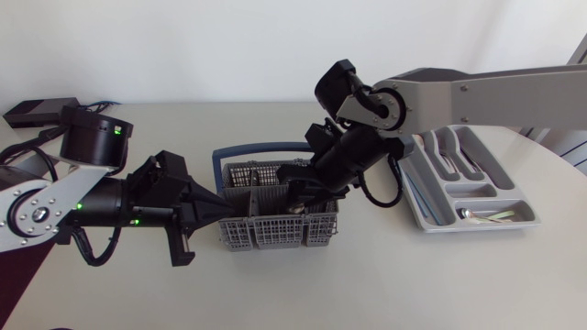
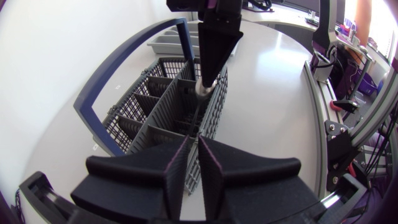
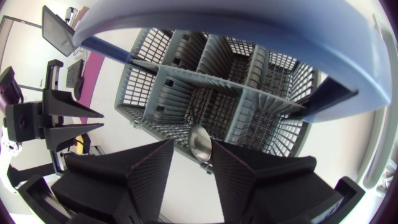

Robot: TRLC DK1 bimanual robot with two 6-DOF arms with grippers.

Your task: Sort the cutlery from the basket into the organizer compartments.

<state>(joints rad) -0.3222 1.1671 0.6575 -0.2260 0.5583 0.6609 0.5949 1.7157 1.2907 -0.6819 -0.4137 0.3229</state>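
Observation:
The grey mesh cutlery basket (image 1: 275, 235) with a blue handle stands mid-table. My left gripper (image 1: 223, 213) is at its left end wall; in the left wrist view the left gripper (image 2: 193, 165) is slightly open and empty, short of the rim of that wall. My right gripper (image 1: 301, 194) points down into the basket (image 3: 205, 81). A metal spoon (image 3: 200, 142) stands bowl up between the fingers of the right gripper (image 3: 193, 149), which stay apart, with a gap on one side of the bowl. From the left wrist view the spoon (image 2: 204, 91) shows just under the right gripper (image 2: 214, 73). The grey organizer (image 1: 431, 215) lies at the right.
The organizer's compartments hold several pieces of cutlery (image 1: 486, 214). The basket's blue handle (image 1: 261, 148) arches over its far side, close to my right arm. A dark flat box (image 1: 37, 112) lies at the table's far left corner.

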